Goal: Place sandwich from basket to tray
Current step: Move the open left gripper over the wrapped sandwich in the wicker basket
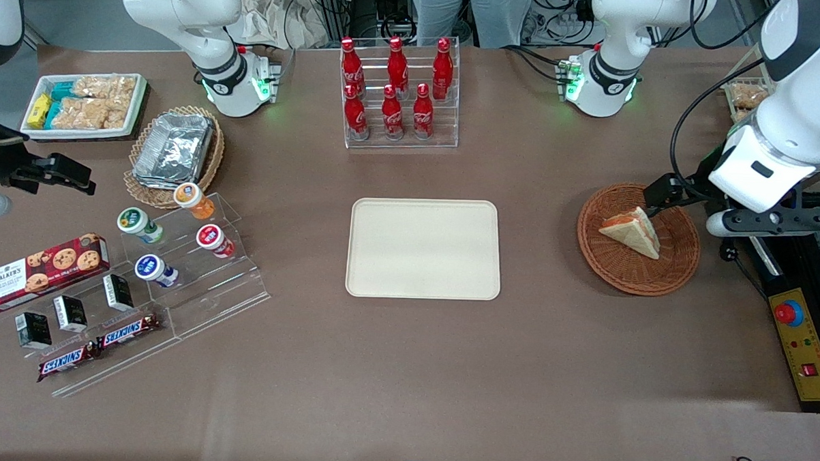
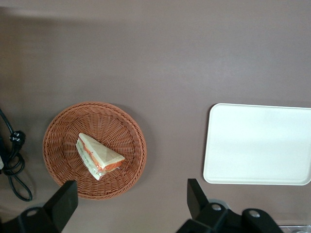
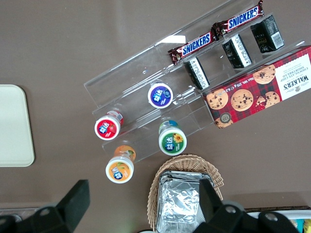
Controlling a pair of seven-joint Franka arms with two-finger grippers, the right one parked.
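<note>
The sandwich (image 1: 630,231) (image 2: 98,155), a white-bread wedge with orange-red and green filling at its edge, lies in the round reddish-brown wicker basket (image 1: 637,274) (image 2: 121,125). My left gripper (image 1: 659,198) (image 2: 130,199) hangs open above the basket's rim, at the side farther from the front camera, holding nothing. Its black fingers (image 2: 64,203) are spread wide, and the sandwich does not lie between them. The cream-beige tray (image 1: 423,248) (image 2: 257,143) sits bare mid-table, beside the basket toward the parked arm's end.
A rack of red cola bottles (image 1: 396,87) stands farther from the front camera than the tray. An acrylic stand with yogurt cups (image 1: 178,243), snack bars and a cookie box lies toward the parked arm's end. A control box (image 1: 803,343) and a black cable (image 2: 12,162) lie beside the basket.
</note>
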